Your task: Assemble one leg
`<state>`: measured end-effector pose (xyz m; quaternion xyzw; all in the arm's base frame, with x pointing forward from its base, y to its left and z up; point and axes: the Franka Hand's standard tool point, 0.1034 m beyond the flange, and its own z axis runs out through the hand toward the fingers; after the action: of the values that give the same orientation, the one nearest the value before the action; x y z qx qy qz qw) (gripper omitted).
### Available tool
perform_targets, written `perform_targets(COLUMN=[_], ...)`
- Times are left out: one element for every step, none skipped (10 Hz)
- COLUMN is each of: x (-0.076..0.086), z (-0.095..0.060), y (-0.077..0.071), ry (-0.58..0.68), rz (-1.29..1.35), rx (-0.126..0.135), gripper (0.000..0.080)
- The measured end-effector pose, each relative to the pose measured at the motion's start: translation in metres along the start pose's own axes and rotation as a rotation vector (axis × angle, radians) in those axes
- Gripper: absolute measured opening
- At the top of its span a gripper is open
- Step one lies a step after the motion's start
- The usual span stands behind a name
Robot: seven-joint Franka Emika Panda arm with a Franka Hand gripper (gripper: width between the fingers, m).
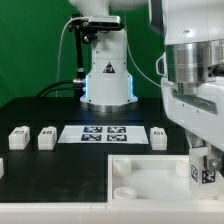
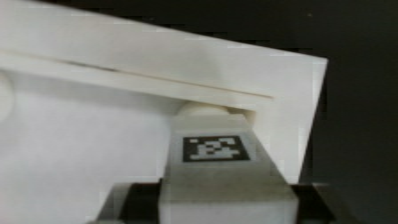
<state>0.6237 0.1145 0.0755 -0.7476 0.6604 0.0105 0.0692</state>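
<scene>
Clamped in the pincer (image 1: 203,170), at the exterior view's right: the leg (image 1: 203,172), a small white block with its black-and-white tag facing the camera, held upright between the 2 fingers (image 1: 195,152). In the wrist view, same leg (image 2: 217,150) seen end-on between the dark pads (image 2: 135,203), tag up, far end touching the rim of the large white panel (image 2: 160,60). Pressed down at the panel's (image 1: 150,178) corner nearest the exterior view's right; whether seated in a socket or merely resting on the edge, cannot tell. Arm reaching down from the upper part of the exterior view's right, wrist vertical, pincer pointing straight at the white panel. Arm base (image 1: 107,80) standing behind, centre. Marker board (image 1: 105,133) flat on the worktop before the base. 4 other white blocks in view: 1 (image 1: 158,136) just beside the board toward the exterior view's right, 2 (image 1: 45,138) (image 1: 18,138) toward its left, and 1 cut off by the left edge.
</scene>
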Motion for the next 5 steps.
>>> perform_targets(x=[-0.0013, -0.0013, -0.0015, -0.0024, -0.0065], z=[0.0014, 0.0015, 0.0016, 0.0020, 0.0036], y=[0.0007, 0.0008, 0.0008, 0.0013, 0.0033], ry=[0.000, 0.000, 0.000, 0.005, 0.026], rz=[0.013, -0.003, -0.034, -0.128, -0.309], rx=[-0.002, -0.002, -0.002, -0.006, -0.021], gripper=[0.0295, 0.0295, 0.0466, 0.0466, 0.0606])
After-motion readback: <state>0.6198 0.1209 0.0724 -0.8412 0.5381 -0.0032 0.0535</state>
